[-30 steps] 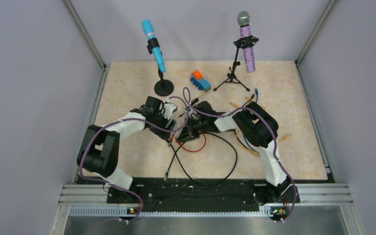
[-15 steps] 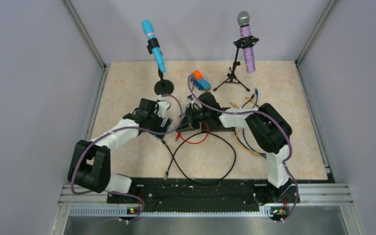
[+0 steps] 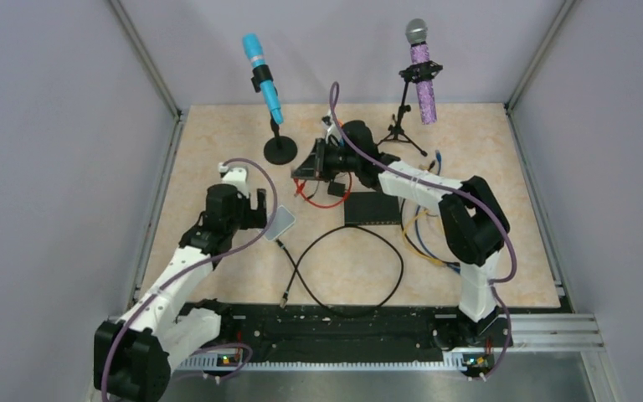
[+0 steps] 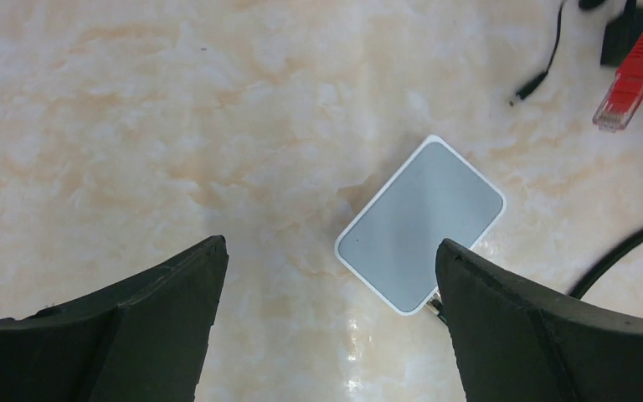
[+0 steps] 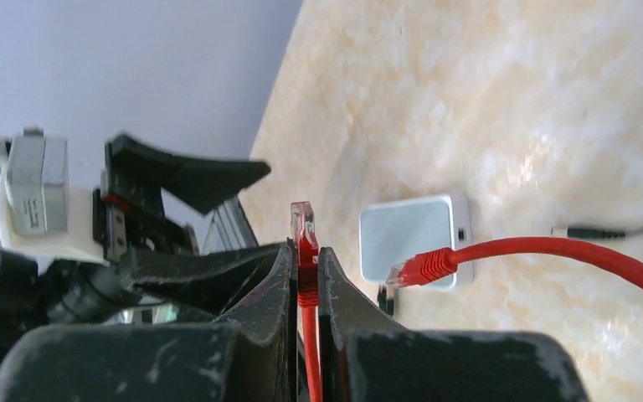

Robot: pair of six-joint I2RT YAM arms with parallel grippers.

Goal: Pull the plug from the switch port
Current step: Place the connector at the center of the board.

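Now right hand [image 5: 304, 253] pinches red plug [image 5: 304, 221], seemingly unplugged; left hand [image 4: 331, 245] gapes wide

The counter [image 3: 218, 151] is pale beige with marbled peach veining. The plug [image 5: 305, 228] and cable [image 5: 552, 249] are red, the switch box [image 3: 372, 208] black, the small flat box [image 4: 421, 224] grey, white-rimmed. One microphone [image 3: 263, 77] is blue, the second microphone [image 3: 423, 84] sparkly purple.

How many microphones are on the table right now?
2. A blue microphone stands on a round base at the back left; a purple microphone sits on a tripod at the back right. None seems hidden.
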